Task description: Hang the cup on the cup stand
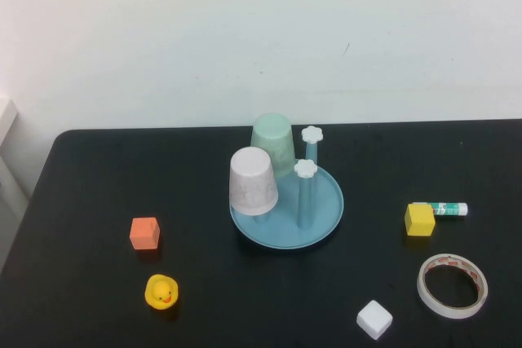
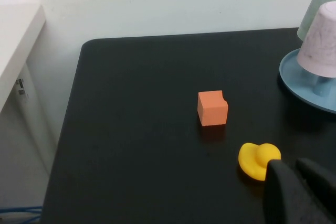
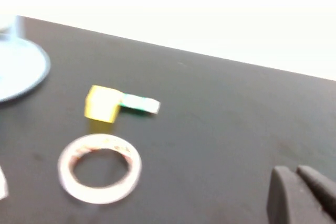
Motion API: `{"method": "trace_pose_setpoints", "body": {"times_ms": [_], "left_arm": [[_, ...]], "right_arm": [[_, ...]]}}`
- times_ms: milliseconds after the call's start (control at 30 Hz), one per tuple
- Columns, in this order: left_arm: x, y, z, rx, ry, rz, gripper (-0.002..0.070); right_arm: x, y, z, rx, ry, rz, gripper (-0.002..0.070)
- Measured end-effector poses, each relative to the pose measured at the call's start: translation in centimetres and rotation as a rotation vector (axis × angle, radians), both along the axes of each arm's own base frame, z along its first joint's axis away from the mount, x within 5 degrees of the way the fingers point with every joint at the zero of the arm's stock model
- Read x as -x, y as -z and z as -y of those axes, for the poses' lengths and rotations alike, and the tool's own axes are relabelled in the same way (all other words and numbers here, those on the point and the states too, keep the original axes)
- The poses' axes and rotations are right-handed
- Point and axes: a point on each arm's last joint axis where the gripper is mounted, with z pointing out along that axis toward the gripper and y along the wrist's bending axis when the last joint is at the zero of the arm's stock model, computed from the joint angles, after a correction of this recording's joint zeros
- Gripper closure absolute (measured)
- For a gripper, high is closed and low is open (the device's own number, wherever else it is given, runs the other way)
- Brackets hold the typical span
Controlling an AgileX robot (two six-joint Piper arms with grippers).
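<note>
black bench against a white wall. the left gripper hangs beside a duck, fingers together. the cup sits upside down, axis nearly upright, on the stand, well apart from both grippers. the right gripper is beyond the tape ring, fingers together.

The worktop is matt black, the wall behind it white; the cup is pale pink with whitish speckling; the cup stand is light blue with white flower knobs; a mint green cup stands behind; orange cube, yellow duck, yellow cube, white cube; whitish tape ring with reddish print; glue stick white and green; left tool and right tool are both black.
</note>
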Motion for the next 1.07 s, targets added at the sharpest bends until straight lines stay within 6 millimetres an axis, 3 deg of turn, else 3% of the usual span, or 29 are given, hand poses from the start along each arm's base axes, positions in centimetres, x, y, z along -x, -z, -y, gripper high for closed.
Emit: {"method": "trace_pose_setpoints", "body": {"times_ms": [167, 1067], "left_arm": [[0.0, 0.0, 0.0, 0.001, 0.0, 0.0, 0.0676], [0.0, 0.0, 0.0, 0.001, 0.0, 0.0, 0.0676]], "right_arm": [[0.0, 2.3, 0.4, -0.037, 0.095, -0.043, 0.0678], [-0.1, 2.3, 0.2, -0.102, 0.065, -0.03, 0.0678]]}}
